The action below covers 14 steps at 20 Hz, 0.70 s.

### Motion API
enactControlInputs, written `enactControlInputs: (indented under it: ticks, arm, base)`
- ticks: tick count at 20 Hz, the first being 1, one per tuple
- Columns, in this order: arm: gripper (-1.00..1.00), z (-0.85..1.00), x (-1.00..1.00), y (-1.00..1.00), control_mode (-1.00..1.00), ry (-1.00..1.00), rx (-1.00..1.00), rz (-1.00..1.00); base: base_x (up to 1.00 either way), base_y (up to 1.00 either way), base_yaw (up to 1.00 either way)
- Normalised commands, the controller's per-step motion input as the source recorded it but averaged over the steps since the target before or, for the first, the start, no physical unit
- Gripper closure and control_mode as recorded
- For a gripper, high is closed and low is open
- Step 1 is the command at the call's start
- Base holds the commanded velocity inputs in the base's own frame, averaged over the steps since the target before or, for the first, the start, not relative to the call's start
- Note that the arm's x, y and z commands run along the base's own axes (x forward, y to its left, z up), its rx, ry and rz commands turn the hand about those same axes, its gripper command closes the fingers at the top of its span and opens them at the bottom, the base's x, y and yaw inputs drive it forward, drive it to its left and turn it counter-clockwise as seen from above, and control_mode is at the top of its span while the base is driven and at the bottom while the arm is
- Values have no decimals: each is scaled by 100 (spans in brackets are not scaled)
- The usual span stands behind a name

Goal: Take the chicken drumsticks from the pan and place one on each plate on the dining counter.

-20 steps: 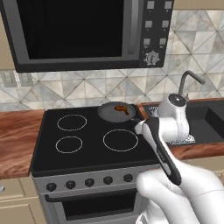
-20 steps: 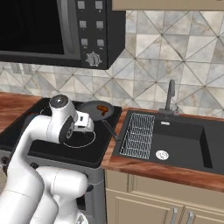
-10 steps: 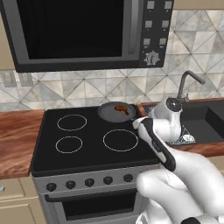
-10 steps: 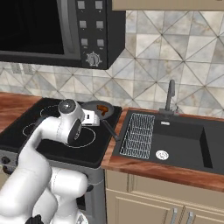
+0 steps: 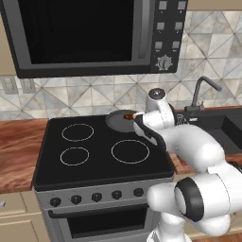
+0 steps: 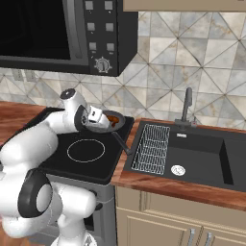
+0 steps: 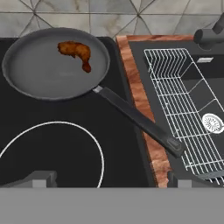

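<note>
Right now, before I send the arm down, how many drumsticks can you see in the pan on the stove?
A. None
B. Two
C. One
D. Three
C: the hand view shows a single browned chicken drumstick lying near the far rim of the pan, and the rest of the pan's floor is bare.

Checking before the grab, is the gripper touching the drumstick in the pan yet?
Apart. In the hand view the drumstick lies in the pan, far from the fingertips.
</note>
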Motion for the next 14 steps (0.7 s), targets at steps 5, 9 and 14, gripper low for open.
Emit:
enactControlInputs:
  ticks: [5,9,14]
  arm:
    - [-100,-5,47,0,-100,7,5,-24]
    - [-100,-12,37,0,-100,5,13,-10]
    - [-100,-18,42,0,-100,2,14,-5]
  base:
    - [0,0,0]
    - [0,0,0]
    - [0,0,0]
